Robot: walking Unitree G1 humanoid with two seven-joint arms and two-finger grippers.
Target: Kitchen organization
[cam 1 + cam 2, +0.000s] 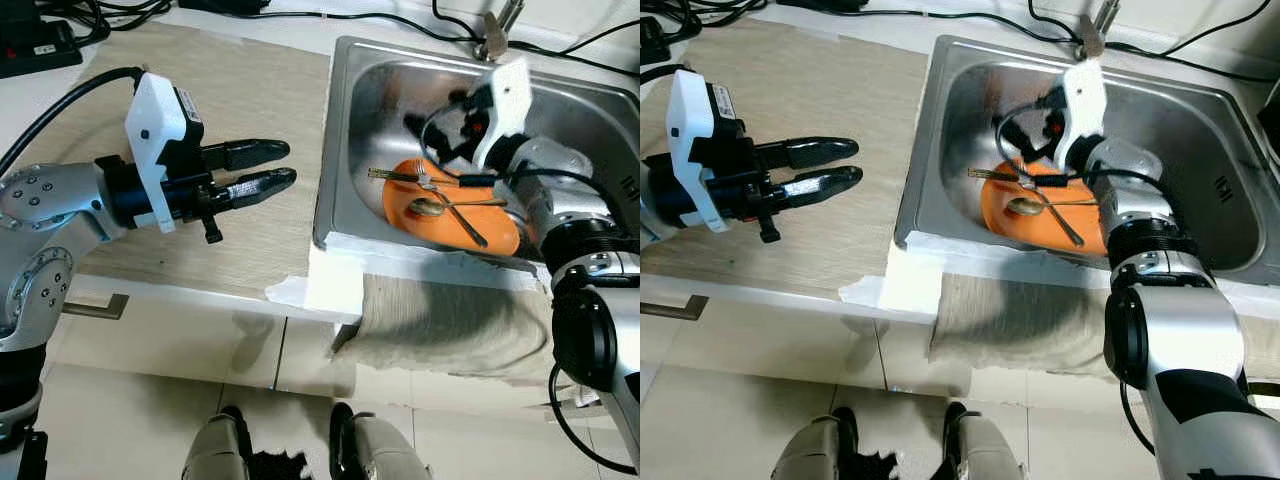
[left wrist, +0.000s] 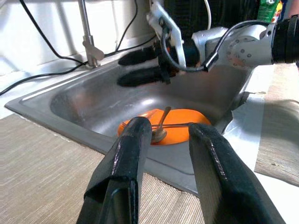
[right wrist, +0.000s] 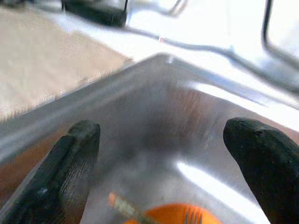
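We take the stainless steel sink basin (image 1: 590, 110) as landmark. In it, at the near-left part of the floor, lies a round orange plate (image 1: 440, 215), tilted a bit against the front wall. On the plate: a silver-coloured metal fork (image 1: 400, 176) w/ tines toward the plate's back rim, and a bronze-coloured metal spoon (image 1: 440, 209) w/ bowl near the plate centre, handle running to the right. A third thin handle sticks out over the plate's left rim; can't tell what utensil it is.

Our right tool (image 3: 161, 158) is over the sink, well above the plate, fingers spread wide, released, nothing between them. In the right wrist view its fingertips (image 3: 77, 144) frame the sink's back corner w/ the plate rim and fork tines below.

Our left tool (image 1: 270, 165) hovers over the light wood-grain bench (image 1: 260, 90) left of the sink, pointing toward it, fingers a little apart, released, empty.

Behind the sink: a chrome tap stem (image 2: 88, 42) and black cables (image 1: 380, 18). Along the sink's front edge runs white tape (image 1: 335, 275); a grey cloth (image 1: 440, 325) hangs below it over the white cabinet front (image 1: 150, 330).
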